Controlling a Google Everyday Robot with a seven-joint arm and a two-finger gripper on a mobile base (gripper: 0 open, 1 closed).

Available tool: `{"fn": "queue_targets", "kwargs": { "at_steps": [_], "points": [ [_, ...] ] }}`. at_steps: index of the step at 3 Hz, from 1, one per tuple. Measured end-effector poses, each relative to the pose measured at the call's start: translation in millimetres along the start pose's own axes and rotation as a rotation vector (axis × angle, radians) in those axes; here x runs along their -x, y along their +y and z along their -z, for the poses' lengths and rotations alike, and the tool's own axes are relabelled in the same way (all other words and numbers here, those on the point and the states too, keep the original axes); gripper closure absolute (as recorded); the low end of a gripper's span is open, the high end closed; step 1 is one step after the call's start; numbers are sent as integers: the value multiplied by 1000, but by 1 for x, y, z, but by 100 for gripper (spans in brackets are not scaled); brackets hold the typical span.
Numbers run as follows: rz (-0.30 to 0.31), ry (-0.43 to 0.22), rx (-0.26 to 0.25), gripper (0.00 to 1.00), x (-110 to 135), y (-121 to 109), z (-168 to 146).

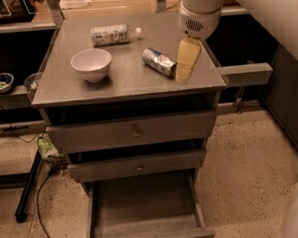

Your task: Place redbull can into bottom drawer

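The redbull can (pixel 159 62) lies on its side on the grey cabinet top (pixel 132 84), right of centre. My gripper (pixel 183 75) hangs from the white arm just to the right of the can, its yellowish tip well above the top and close beside the can, holding nothing I can see. The bottom drawer (pixel 143 204) is pulled open below, its flat floor bare and its low front panel at the bottom edge of the view.
A white bowl (pixel 91 64) stands left of the can. A clear plastic bottle (pixel 112 35) with a white cap lies at the back. The two upper drawers (pixel 134 133) with round knobs are shut. A cable and stand leg lie on the floor at left.
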State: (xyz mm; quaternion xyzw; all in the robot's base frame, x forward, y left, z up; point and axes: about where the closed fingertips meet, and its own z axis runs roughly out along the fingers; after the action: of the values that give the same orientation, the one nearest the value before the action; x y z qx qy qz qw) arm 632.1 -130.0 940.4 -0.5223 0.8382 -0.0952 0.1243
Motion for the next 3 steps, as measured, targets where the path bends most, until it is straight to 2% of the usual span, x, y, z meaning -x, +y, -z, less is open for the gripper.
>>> {"fn": "queue_targets", "kwargs": {
  "at_steps": [1, 2, 3],
  "points": [
    [11, 3, 7, 0, 15, -7, -12],
    [46, -3, 18, 0, 42, -10, -34],
    [46, -4, 17, 0, 42, -10, -35]
  ]
}}
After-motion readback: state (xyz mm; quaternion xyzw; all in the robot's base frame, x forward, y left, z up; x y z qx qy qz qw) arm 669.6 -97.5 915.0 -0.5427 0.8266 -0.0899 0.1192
